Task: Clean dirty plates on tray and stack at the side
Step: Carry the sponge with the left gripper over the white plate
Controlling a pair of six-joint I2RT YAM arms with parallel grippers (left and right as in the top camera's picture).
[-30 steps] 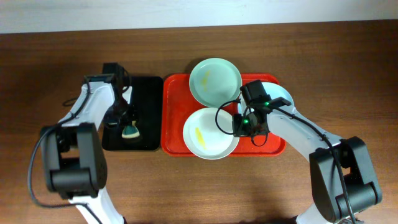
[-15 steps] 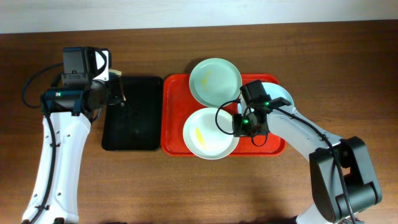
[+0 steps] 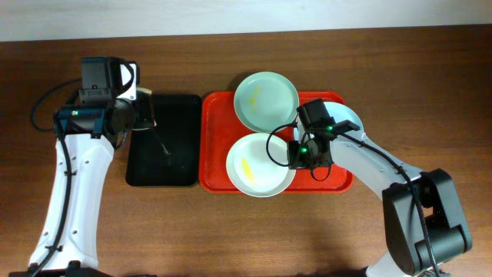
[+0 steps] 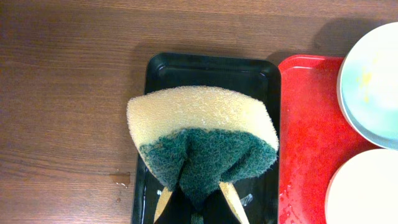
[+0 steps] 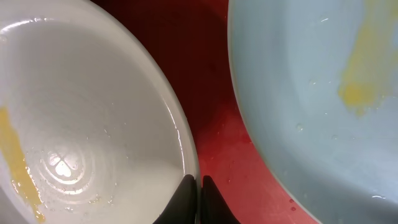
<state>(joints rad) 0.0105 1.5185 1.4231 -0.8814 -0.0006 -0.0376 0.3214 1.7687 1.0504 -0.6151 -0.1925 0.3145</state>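
My left claw (image 4: 199,205) is pinched shut on the sponge (image 4: 202,134). The sponge is bent in the grip, with its yellow side up in the left wrist view and its green side folded down toward the fingers. Its long way runs left to right in that view. It hangs over the black tray (image 4: 211,65), in the left half of the overhead view.

My right claw (image 5: 199,193) is squeezed tight on the rim of the white plate (image 3: 257,165), at the plate's right edge. That plate sits on the red tray (image 3: 215,138), low in the middle of the overhead view. The green plate (image 3: 265,100) is just above it. The blue plate (image 3: 346,115) is to the right, mostly hidden under my right arm.

What matters next is that the white plate lies to the right of the sponge, past the black tray. The right arm is the nearer one and has hold of the plate, so I think the left arm must carry the sponge over. The plate is round, so it has no long way, but its yellow smear (image 3: 246,165) slants from upper left to lower right. The red tray's long way runs left to right
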